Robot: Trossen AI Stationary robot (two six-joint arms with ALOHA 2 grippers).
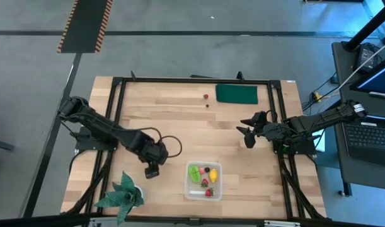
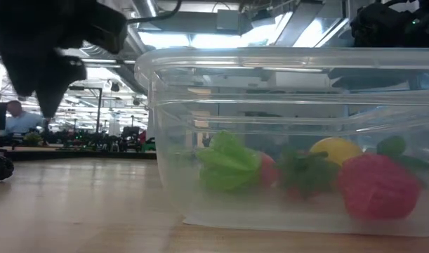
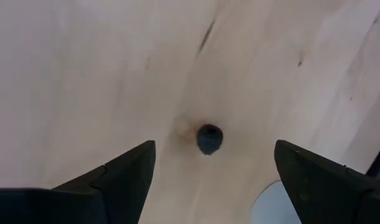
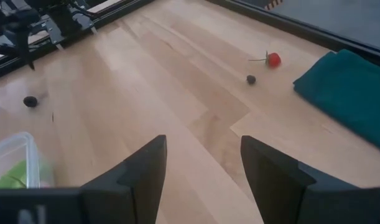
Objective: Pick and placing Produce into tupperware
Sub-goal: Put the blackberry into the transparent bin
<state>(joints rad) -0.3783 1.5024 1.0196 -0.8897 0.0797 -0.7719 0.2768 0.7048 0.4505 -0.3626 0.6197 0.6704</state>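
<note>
We are seeing the left gripper (image 3: 208, 180) hanging released, fingers spread, over a tiny dark berry (image 3: 209, 138) lying on the worktop (image 1: 179, 120) just left of the tupperware (image 1: 203, 181). The tupperware is holding a green piece (image 2: 228, 163), a lemon (image 2: 335, 149) and what looks like a strawberry (image 2: 378, 187). The right gripper (image 4: 202, 171) is waiting released, facing a red berry (image 4: 273, 60) and another dark one (image 4: 251, 79).

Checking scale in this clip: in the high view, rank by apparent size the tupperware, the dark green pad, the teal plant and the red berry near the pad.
1. Teal plant and tupperware: too alike to separate.
2. Dark green pad.
3. Red berry.
</note>
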